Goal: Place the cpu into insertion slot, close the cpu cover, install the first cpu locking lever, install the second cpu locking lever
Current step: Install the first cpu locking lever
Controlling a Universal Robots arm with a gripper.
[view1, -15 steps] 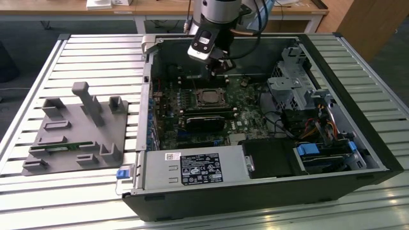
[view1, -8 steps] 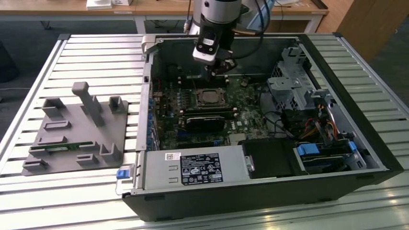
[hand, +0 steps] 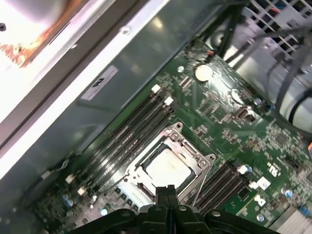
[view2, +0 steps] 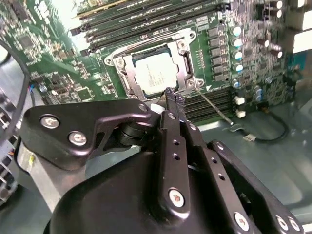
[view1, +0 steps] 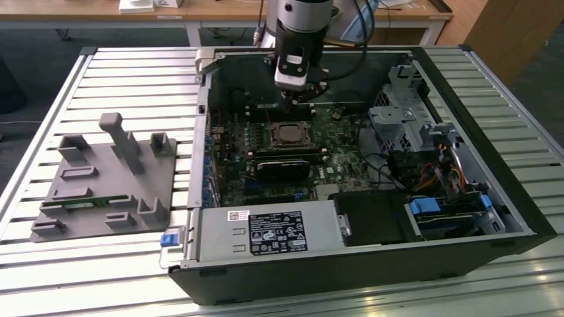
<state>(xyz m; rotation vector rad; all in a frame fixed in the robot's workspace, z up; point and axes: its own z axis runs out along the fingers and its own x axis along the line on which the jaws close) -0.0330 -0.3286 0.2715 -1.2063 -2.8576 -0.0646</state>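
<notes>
The flat square metal cpu [view2: 155,74] is silver-grey, the thin metal cpu cover [view2: 126,73] shiny silver, the circuit board [view2: 63,83] green, speckled black.

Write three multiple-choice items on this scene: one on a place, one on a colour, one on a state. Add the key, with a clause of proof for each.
1. Where does the grey fixture lie relative to the computer case?
A. on the exterior view's left of it
B. on the exterior view's right of it
C. inside it

2. What colour is the board around the insertion slot?
A. red
B. green
C. white

3. How does the cpu cover stand?
A. raised upright
B. taken off the board
C. down over the cpu

Key:
1 A, as the exterior view shows it on the slats beside the case's left wall.
2 B, as both wrist views show green circuit board.
3 C, as the cpu's silver face shows through the frame's window.
</notes>
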